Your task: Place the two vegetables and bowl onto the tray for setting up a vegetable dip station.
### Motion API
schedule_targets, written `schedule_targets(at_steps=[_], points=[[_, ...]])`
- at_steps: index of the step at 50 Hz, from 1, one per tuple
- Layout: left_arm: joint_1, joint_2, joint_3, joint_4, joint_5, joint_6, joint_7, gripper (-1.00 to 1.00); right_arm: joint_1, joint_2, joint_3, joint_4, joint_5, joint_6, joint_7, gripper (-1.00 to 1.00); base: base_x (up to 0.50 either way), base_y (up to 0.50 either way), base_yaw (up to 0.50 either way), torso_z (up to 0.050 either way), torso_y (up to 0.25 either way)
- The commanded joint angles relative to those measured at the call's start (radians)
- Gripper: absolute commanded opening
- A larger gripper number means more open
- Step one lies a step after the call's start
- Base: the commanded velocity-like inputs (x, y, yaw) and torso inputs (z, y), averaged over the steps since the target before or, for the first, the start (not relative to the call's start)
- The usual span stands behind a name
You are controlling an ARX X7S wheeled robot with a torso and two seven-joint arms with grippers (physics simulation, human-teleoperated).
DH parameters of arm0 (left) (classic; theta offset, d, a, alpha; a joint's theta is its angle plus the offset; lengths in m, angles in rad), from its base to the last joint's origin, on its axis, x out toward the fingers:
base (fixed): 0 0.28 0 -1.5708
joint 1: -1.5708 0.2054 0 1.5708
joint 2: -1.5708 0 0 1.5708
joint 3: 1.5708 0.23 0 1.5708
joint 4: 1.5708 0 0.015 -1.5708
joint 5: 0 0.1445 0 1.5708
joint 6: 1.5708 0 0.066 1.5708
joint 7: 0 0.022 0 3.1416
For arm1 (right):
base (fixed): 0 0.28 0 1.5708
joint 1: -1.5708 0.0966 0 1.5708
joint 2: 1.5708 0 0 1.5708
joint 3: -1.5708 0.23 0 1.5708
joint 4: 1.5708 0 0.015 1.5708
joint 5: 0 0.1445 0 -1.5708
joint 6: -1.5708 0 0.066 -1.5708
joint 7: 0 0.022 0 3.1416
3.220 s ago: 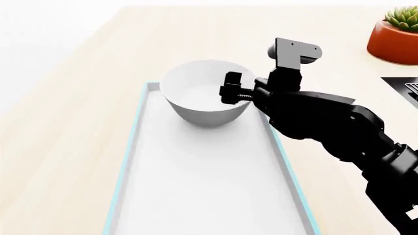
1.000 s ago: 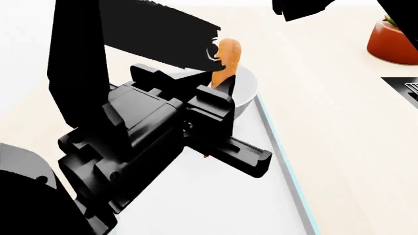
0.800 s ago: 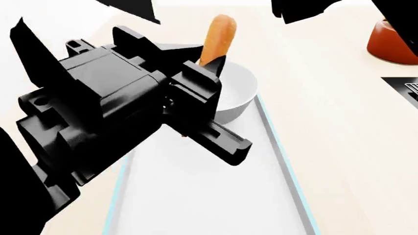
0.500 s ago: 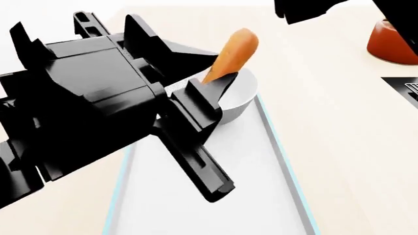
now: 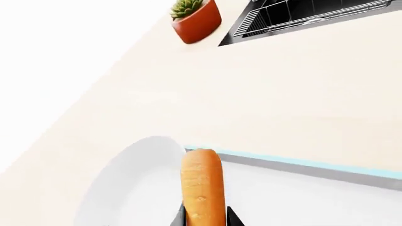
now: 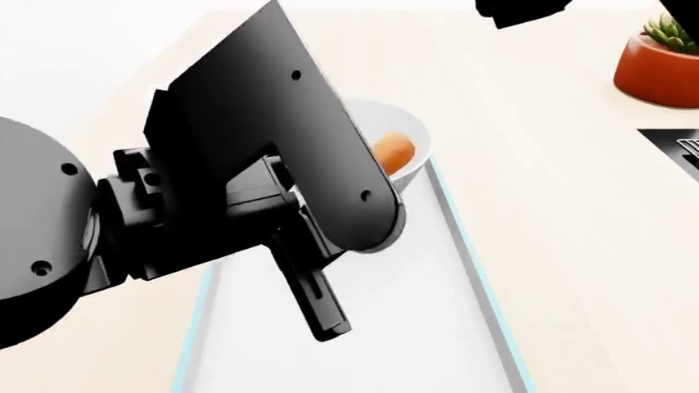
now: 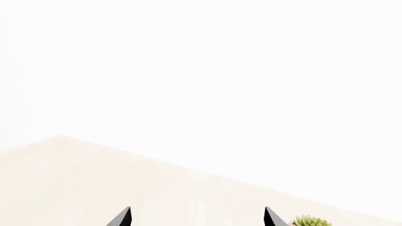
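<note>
My left gripper (image 5: 205, 219) is shut on the orange carrot (image 5: 202, 186) and holds it in the air above the tray, its thick end in the bowl. In the head view the left arm fills the middle and only the carrot's end (image 6: 394, 152) shows past it. The white bowl (image 6: 408, 141) stands on the far end of the tray (image 6: 472, 262), mostly hidden by the arm; its rim also shows in the left wrist view (image 5: 132, 169). My right gripper (image 7: 197, 217) is open and empty, raised high. The cucumber is out of view.
A terracotta pot with a succulent (image 6: 659, 59) stands at the far right of the wooden counter (image 6: 568, 205). A black sink with a wire rack (image 5: 301, 14) lies at the right edge. The tray's light blue rim (image 5: 301, 162) runs beside the carrot.
My left arm has swung across the head view and turned, so the carrot dropped from upright above the bowl to a low spot in the bowl. The right arm has lifted away.
</note>
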Motion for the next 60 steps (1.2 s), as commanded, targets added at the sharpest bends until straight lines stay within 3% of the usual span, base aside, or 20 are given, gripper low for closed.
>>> schedule_targets(at_steps=[1, 15, 28, 46, 60], points=[[0.060, 0.019, 0.015, 0.032, 0.065, -0.010, 0.078, -1.00, 0.005, 0.005, -0.003, 0.000, 0.000, -0.001, -0.002, 1.00, 0.00, 0.00, 0.00, 0.000, 0.000], [0.053, 0.032, -0.018, -0.050, 0.138, -0.002, 0.231, -1.00, -0.002, 0.004, -0.010, 0.002, -0.010, -0.003, -0.010, 1.00, 0.00, 0.00, 0.00, 0.000, 0.000], [0.084, 0.058, 0.004, -0.067, 0.212, -0.005, 0.260, -1.00, 0.003, 0.003, -0.013, 0.002, -0.006, -0.004, -0.009, 1.00, 0.00, 0.00, 0.00, 0.000, 0.000], [0.108, 0.060, 0.001, -0.107, 0.269, 0.009, 0.436, -1.00, 0.003, 0.006, -0.016, 0.001, -0.011, -0.006, -0.013, 1.00, 0.00, 0.00, 0.00, 0.000, 0.000], [0.134, 0.072, 0.053, -0.188, 0.432, 0.004, 0.538, -1.00, 0.012, 0.007, -0.017, -0.002, -0.006, -0.006, -0.010, 1.00, 0.00, 0.00, 0.00, 0.000, 0.000]])
